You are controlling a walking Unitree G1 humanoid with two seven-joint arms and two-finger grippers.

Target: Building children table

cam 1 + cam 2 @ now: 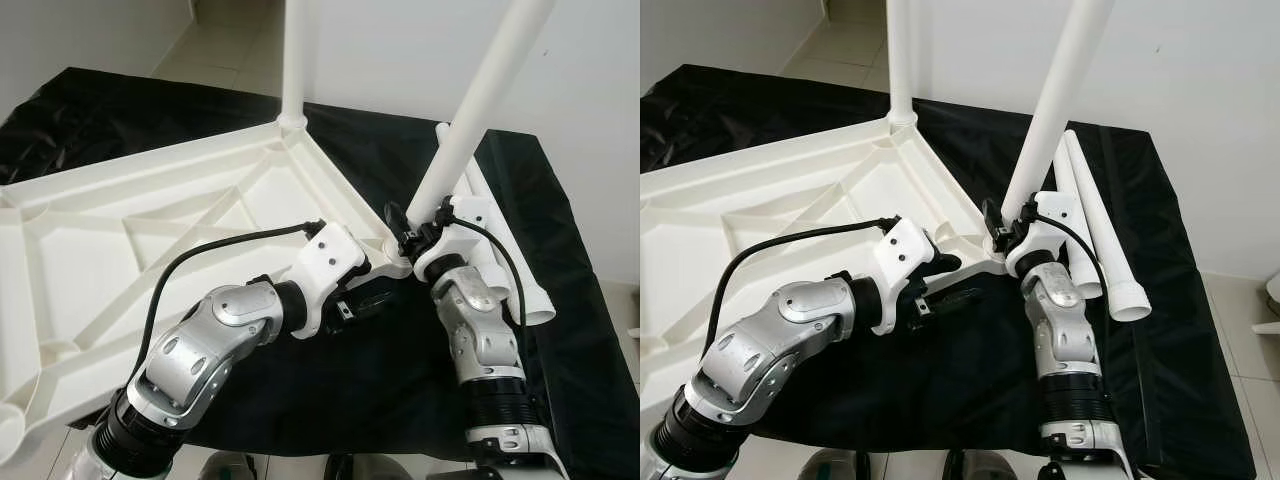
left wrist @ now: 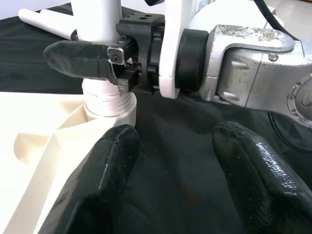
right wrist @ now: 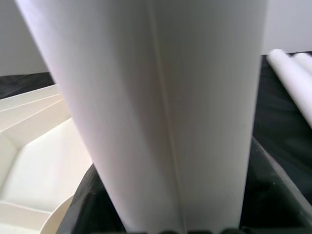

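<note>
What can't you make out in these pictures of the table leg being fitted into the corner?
- Tops of both upright legs, the fitted far leg and the leg being fitted: cut off by the top edge in the eye views.
- Whether that leg is fully seated in the corner socket: the socket hides the leg's lower end in the left wrist view.
- Left end of the tabletop: cut off by the frame edge.

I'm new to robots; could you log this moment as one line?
right gripper: shut on table leg, seating in tabletop corner | left gripper: open beside corner
</note>
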